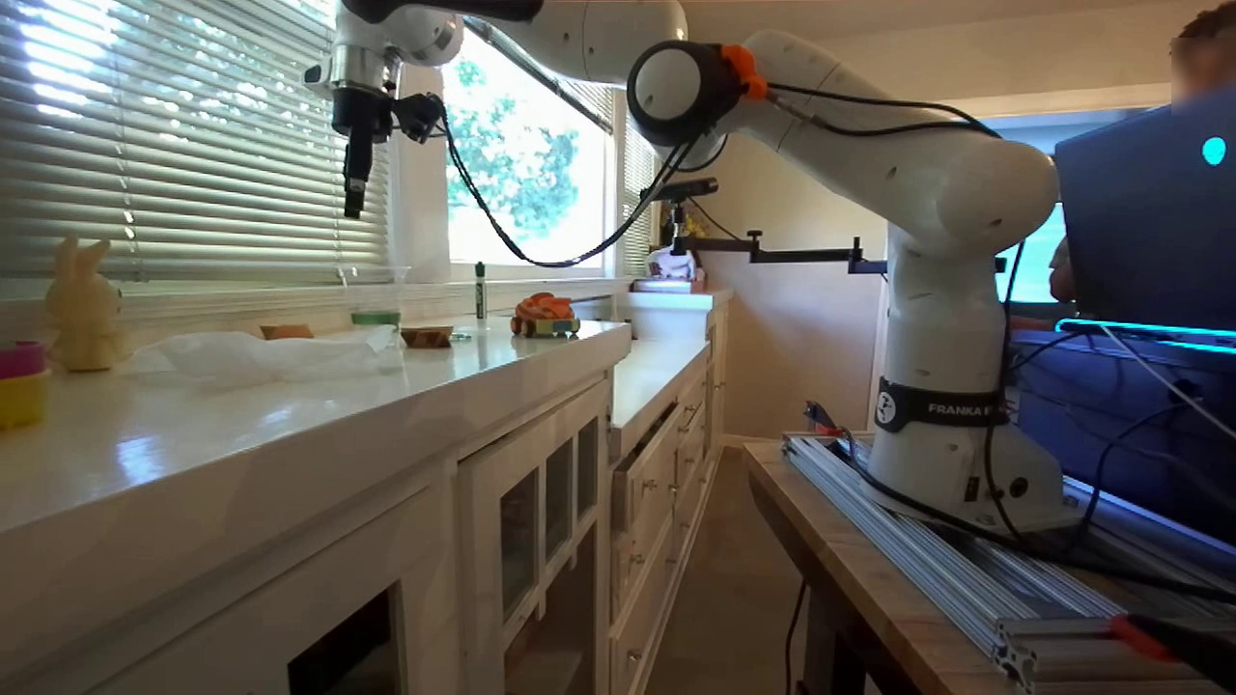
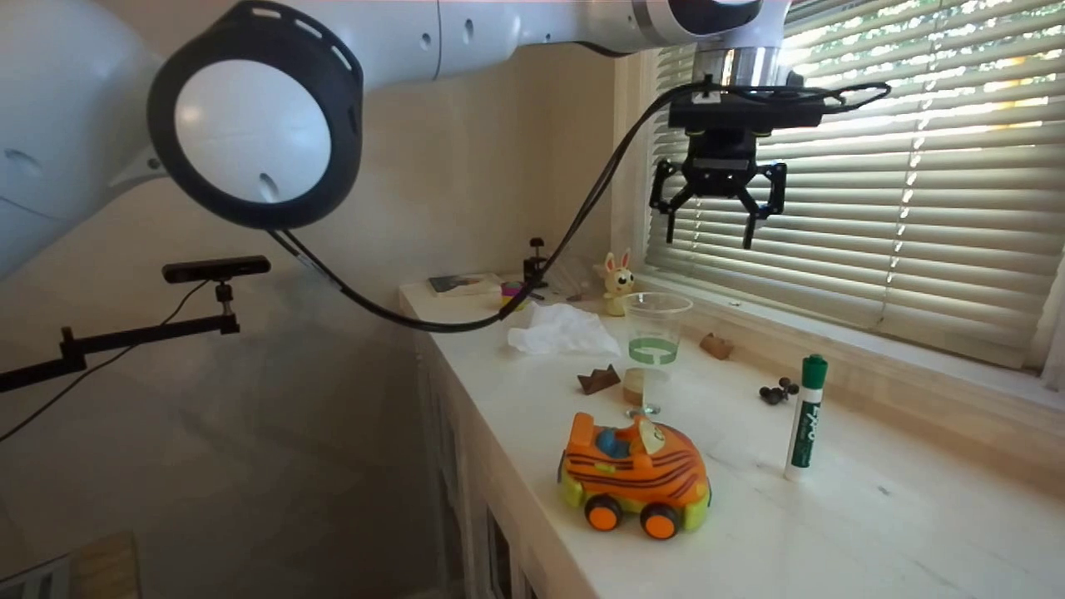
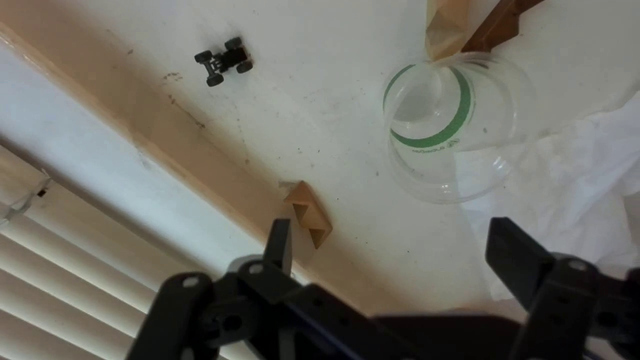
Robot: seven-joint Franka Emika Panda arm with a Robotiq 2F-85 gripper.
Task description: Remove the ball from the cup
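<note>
The cup is clear plastic with a green band and stands upright on the white counter. From above, in the wrist view, the cup looks see-through, and I make out nothing inside it. The ball is hidden or out of view. My gripper hangs well above the counter, pointing down, higher than the cup and apart from it. Seen from the wrist, the gripper has its fingers spread wide with nothing between them. Edge-on in an exterior view, the gripper shows as a single dark finger above the cup.
A crumpled white sheet lies beside the cup, with a brown block and a tan block close by. An orange toy car, an upright green marker and a yellow bunny stand around. Window blinds border the counter.
</note>
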